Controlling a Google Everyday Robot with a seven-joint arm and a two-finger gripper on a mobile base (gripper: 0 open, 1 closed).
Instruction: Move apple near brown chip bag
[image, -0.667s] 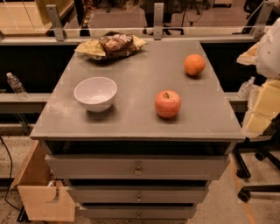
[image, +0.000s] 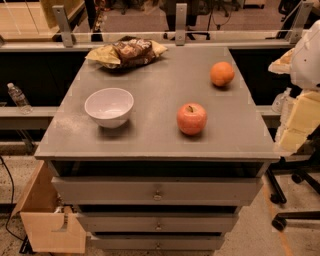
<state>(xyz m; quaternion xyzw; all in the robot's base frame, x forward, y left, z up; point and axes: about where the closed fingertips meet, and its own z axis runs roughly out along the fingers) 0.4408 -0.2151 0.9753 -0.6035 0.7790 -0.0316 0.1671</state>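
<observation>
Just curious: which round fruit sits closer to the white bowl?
The stemmed pinkish-red apple, not the plain orange farther back; the gripper hangs off the table's right edge.

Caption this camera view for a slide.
Apple and orange right, white bowl left, brown chip bag at back of a grey drawer cabinet; gripper hangs off its right edge.

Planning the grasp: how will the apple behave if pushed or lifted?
The apple is round, resting stem-up on the flat table, so a push would probably roll it. Its skin looks smooth, so a shallow pinch might slip. The gripper hangs beyond the table's right edge, apart from it.
</observation>
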